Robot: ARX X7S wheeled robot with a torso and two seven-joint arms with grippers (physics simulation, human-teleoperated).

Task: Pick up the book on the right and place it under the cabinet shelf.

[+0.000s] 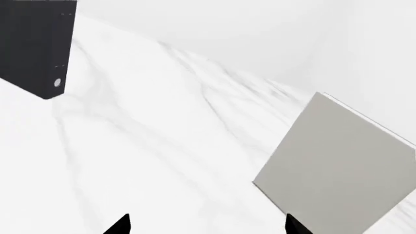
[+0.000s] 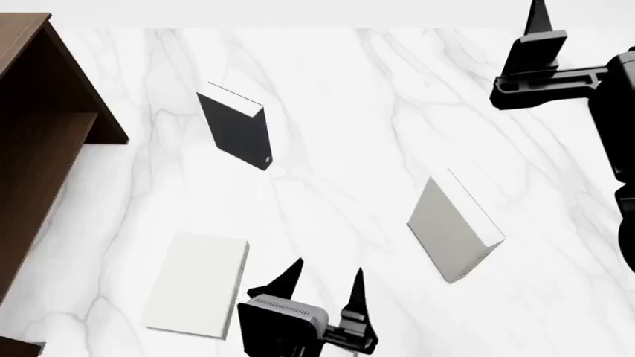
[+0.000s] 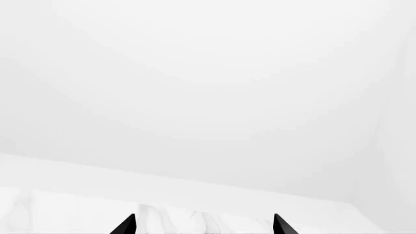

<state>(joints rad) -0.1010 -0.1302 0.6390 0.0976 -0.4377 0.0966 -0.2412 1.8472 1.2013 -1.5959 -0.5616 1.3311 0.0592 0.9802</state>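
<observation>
The book (image 2: 195, 283), off-white and plain, lies flat on the marble table near the front left, just right of the cabinet shelf (image 2: 40, 149), a dark brown wooden box at the left edge. My left gripper (image 2: 328, 268) (image 1: 208, 225) hovers open and empty just to the right of this book, between it and a grey book (image 2: 451, 227). My right gripper (image 2: 540, 16) (image 3: 202, 225) is raised at the far right over the back of the table, open, holding nothing. The right wrist view shows only the table's back edge and the wall.
The grey book (image 1: 338, 168) stands on the right half of the table. A black book (image 2: 238, 130) (image 1: 36, 44) stands toward the back, left of centre. The white marble tabletop (image 2: 377, 97) runs to a white wall behind.
</observation>
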